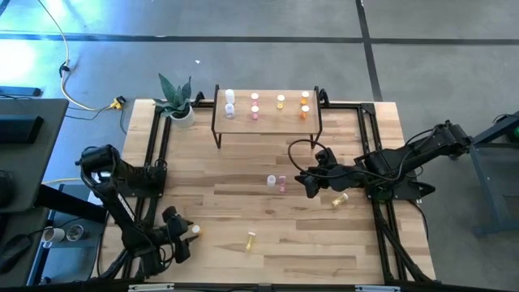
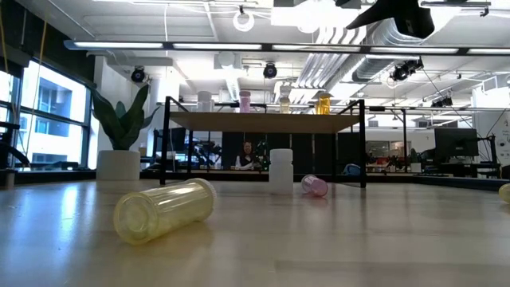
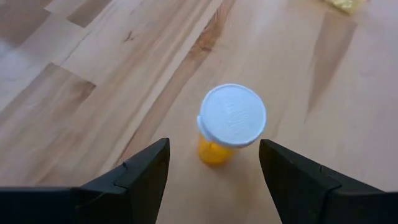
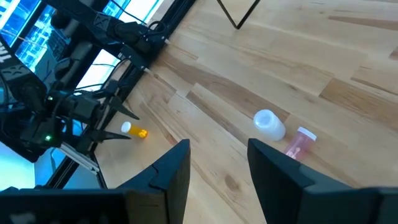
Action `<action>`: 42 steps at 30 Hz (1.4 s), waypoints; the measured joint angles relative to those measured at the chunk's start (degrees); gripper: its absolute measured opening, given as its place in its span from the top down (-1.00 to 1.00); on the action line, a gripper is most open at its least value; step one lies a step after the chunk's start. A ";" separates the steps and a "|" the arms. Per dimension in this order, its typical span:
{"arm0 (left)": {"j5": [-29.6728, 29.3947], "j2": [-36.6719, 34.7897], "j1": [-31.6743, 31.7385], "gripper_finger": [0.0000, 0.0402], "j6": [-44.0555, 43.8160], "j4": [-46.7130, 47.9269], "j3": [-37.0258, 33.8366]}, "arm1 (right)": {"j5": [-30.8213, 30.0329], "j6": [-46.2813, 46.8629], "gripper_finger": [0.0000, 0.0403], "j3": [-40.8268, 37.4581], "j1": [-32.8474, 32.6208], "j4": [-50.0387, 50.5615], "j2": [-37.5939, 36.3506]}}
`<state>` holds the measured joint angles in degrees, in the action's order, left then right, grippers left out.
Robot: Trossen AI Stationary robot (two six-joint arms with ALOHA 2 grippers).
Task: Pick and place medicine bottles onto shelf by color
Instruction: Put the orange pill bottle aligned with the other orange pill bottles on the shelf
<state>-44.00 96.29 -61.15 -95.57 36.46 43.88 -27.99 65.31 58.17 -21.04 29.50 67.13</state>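
- Left gripper (image 1: 185,240) is down at the near-left corner of the table, fingers spread wide with nothing in them. An orange bottle (image 3: 227,126) with a white cap stands upright on the wood right in front of the gap, not touching either finger.
- From above, that same orange bottle (image 1: 195,230) sits just beside the left gripper's tip.
- Right gripper (image 1: 306,183) hangs over the middle-right of the table, fingers parted and holding nothing.
- Just beside it sit a white bottle (image 1: 272,181) and a pink bottle (image 1: 282,184), pretty much side by side. The right wrist view shows the white one (image 4: 269,124) upright and the pink one (image 4: 298,142) lying on its side.
- A pale yellow bottle (image 1: 250,241) lies on its side near the front edge, well apart from both grippers. It's huge in the low view (image 2: 163,210).
- Another yellowish bottle (image 1: 339,199) is tipped over under the right arm.
- The shelf (image 1: 268,120) at the back already has bottles in columns: white, pink, pale yellow, orange.
- Potted plant (image 1: 177,101) sits just left of the shelf.
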 joint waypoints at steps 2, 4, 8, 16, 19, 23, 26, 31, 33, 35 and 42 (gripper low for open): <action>0.01 1.17 0.87 -0.19 0.04 -1.05 0.00 | 0.00 -0.56 0.25 0.00 0.00 -0.03 -0.02; -0.01 2.28 1.79 -0.19 -0.04 -1.58 0.00 | 0.00 -1.17 0.25 0.00 0.00 -0.02 0.00; 0.17 3.22 3.30 -0.19 -0.77 -2.06 0.00 | 0.02 -1.34 0.25 0.00 0.00 -0.02 0.00; 1.72 3.25 4.69 -0.15 0.57 -2.07 0.02 | 0.02 -2.37 0.25 0.00 0.00 -0.02 0.00; 2.91 3.25 4.97 -0.04 1.22 -2.09 0.02 | 0.00 -2.61 0.25 0.00 0.02 -0.02 0.00; 3.09 3.25 4.99 0.17 1.25 -2.11 0.02 | -0.02 -2.76 0.25 0.00 0.02 -0.02 0.00; 3.44 3.25 4.99 0.31 1.22 -2.14 0.02 | -0.04 -2.77 0.25 0.00 0.02 -0.03 0.00; 3.92 3.23 4.99 0.49 1.25 -2.11 0.63 | -0.07 -2.79 0.25 0.00 0.02 -0.22 0.00; 3.91 3.23 4.99 0.53 1.24 -2.05 1.08 | -0.09 -2.79 0.25 0.00 0.02 -0.22 0.00; 3.98 3.23 5.21 0.55 1.30 -2.03 1.63 | -0.11 -2.81 0.25 0.00 0.02 -0.22 0.00; 7.25 2.99 7.66 0.52 6.98 -1.96 4.76 | -0.26 -6.56 0.25 0.00 0.02 -2.04 0.00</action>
<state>-36.75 99.29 -53.49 -88.59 34.50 48.64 -28.25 58.75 58.17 -21.02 27.46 67.13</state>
